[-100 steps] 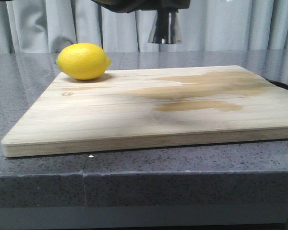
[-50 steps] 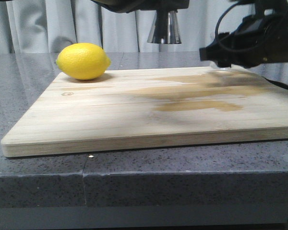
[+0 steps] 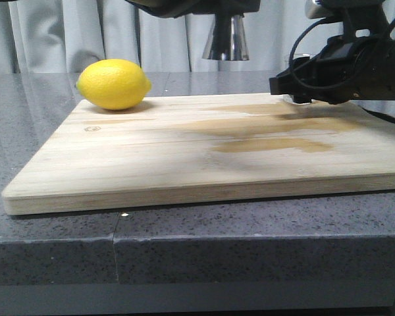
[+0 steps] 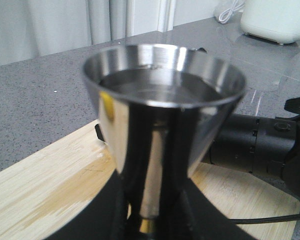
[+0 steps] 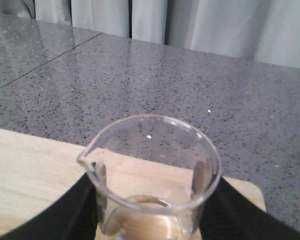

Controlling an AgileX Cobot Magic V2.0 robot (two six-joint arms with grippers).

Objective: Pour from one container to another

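Observation:
High over the back of the wooden board [image 3: 151,164] hangs the steel jigger [image 3: 226,39], with my left gripper [image 3: 207,8] shut on it. The left wrist view shows the jigger [image 4: 160,100] upright, clear liquid in its top cup, and the left gripper [image 4: 152,222] clamped round its gold-banded waist. My right gripper [image 3: 284,84] reaches in low over the board's far right part. In the right wrist view it [image 5: 150,220] is shut on the clear glass beaker [image 5: 150,165], which stands upright. Whether the beaker holds liquid I cannot tell. In the front view the beaker is mostly hidden.
A yellow lemon [image 3: 114,83] lies on the board's back left corner. Damp brown stains [image 3: 270,131] mark the board's right half. The board rests on a grey stone counter [image 3: 184,250] with curtains behind. A white appliance [image 4: 277,20] stands on the counter.
The right arm has come into the front view from above and moved down over the board's far right part. The jigger and lemon have stayed put.

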